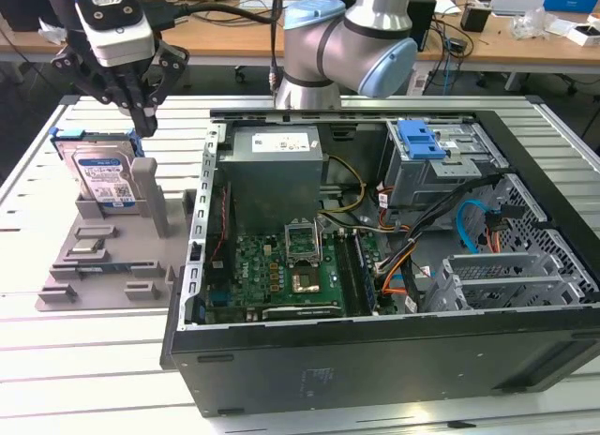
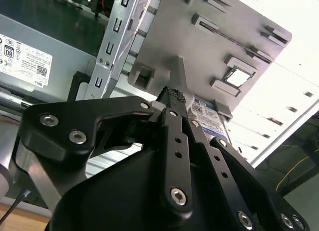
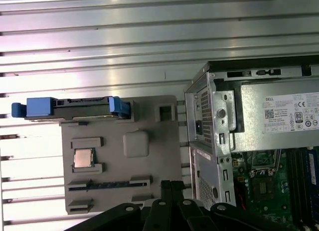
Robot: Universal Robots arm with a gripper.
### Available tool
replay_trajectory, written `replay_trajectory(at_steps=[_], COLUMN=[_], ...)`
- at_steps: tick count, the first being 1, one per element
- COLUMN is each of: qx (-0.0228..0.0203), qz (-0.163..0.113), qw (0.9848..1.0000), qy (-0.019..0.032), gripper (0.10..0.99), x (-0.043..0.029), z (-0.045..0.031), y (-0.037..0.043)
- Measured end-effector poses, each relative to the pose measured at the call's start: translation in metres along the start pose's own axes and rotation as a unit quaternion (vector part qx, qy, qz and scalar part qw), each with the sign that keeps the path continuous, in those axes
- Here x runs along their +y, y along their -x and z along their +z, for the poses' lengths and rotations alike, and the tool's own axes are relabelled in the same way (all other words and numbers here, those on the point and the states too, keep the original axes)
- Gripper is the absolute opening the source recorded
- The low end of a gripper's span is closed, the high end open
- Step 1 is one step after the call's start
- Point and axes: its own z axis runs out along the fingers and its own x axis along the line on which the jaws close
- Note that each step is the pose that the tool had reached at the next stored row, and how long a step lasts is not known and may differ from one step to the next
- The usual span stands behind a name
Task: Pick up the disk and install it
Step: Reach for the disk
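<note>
- The disk (image 1: 101, 177) stands on its short edge in a slot of the grey holder plate (image 1: 112, 271), at the plate's far edge, near the table's far corner on the exterior view's left.
- It is a flat silver-metal slab with blue plastic rails on its sides. Its blue-and-white printed label faces the near table edge.
- The space above its top edge is free. A grey upright post (image 1: 146, 187) rises just beside it, on the exterior view's right.
- The gripper (image 1: 145, 124) hangs above the disk's top corner by the post, not touching it. Its black fingers are pressed together on nothing, and one tip is knurled.
- The plate is matt grey plastic with shallow rectangular pockets. In the first wrist view one pocket holds a square metal-topped chip (image 3: 83, 158).
- The ribbed aluminium table (image 1: 94, 369) lies bare along its near edge.
- The open black computer case (image 1: 375, 365) sits just beside the plate, its perforated metal wall close to the plate's edge.
- Inside, the grey power supply (image 1: 277, 152) carries a white sticker with small print.
</note>
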Motion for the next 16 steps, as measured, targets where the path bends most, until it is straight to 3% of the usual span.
replay_trajectory(at_steps=[16], qx=[0.0], qz=[0.0], qw=[1.0], qy=[0.0], gripper=[0.106], x=[-0.0014], z=[-0.0005], y=[-0.019])
